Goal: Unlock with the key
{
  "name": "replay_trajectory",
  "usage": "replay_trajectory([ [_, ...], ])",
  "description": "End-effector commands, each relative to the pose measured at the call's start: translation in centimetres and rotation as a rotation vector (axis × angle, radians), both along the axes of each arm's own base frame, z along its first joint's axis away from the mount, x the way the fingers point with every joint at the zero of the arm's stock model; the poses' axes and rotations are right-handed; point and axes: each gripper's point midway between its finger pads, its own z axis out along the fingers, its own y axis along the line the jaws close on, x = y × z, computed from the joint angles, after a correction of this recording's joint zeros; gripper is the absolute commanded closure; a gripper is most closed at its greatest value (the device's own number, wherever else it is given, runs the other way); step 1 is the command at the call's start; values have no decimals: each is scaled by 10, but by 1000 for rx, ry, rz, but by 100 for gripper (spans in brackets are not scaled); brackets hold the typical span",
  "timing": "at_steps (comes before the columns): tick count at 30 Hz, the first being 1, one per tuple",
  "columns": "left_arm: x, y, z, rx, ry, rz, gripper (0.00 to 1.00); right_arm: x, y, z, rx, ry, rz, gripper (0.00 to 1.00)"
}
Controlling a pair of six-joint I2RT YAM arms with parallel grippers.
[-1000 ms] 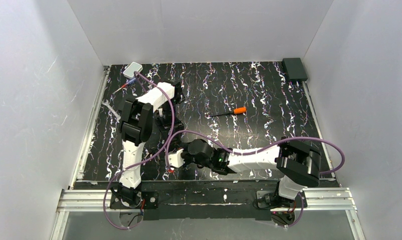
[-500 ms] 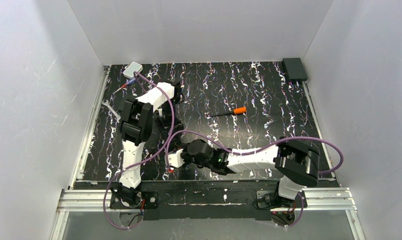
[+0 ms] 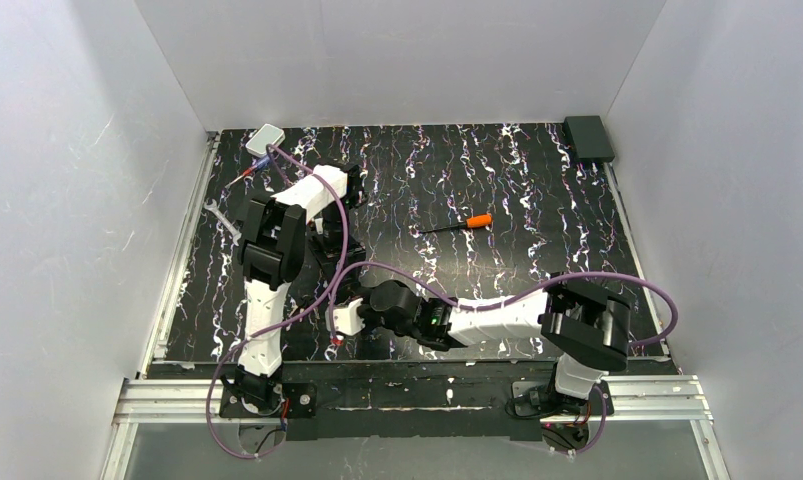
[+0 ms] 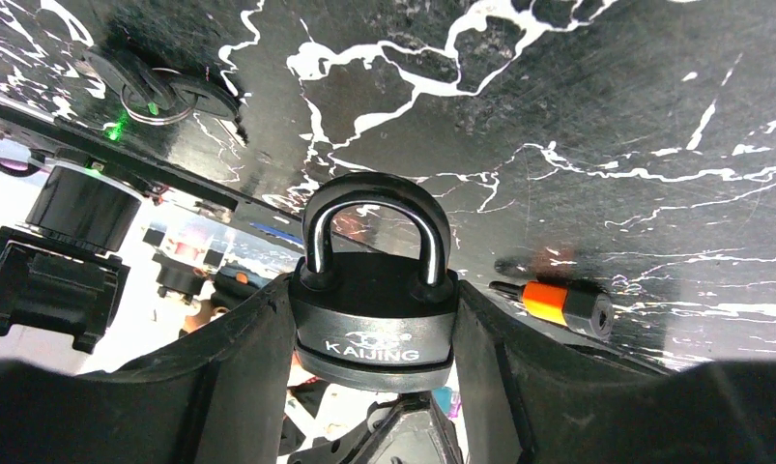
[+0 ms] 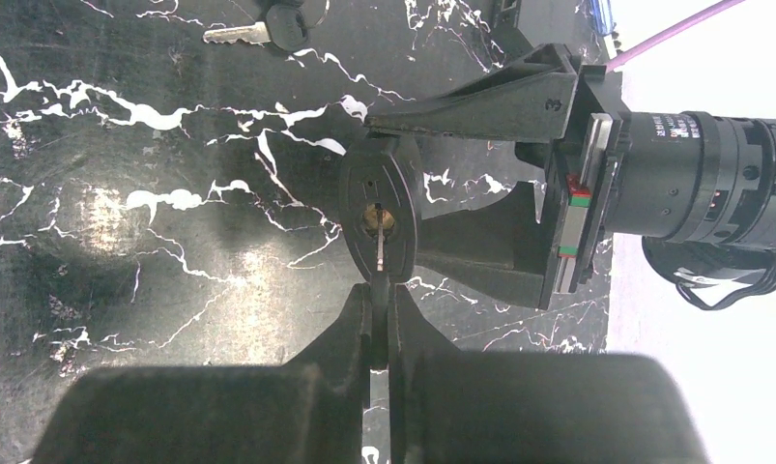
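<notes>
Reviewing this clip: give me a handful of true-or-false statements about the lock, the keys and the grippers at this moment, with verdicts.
1. The left gripper clamps a black padlock by its body. True.
2. The padlock's shackle is sprung open. False: both legs sit in the body.
3. The right gripper pinches a key with its blade at the keyhole. True.
4. The orange-handled screwdriver is in the right gripper. False: it lies on the table.
5. A second key lies on the table. True.
</notes>
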Motion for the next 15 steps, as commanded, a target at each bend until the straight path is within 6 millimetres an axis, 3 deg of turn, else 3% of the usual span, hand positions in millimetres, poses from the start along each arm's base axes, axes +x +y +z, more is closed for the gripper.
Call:
replay_trajectory([
  [1,-35,9,36,60,184,22,100,8,17,28,93,-19,-41,99],
  [15,-36,3,34,52,208,69,100,12,18,23,52,-42,-133,99],
])
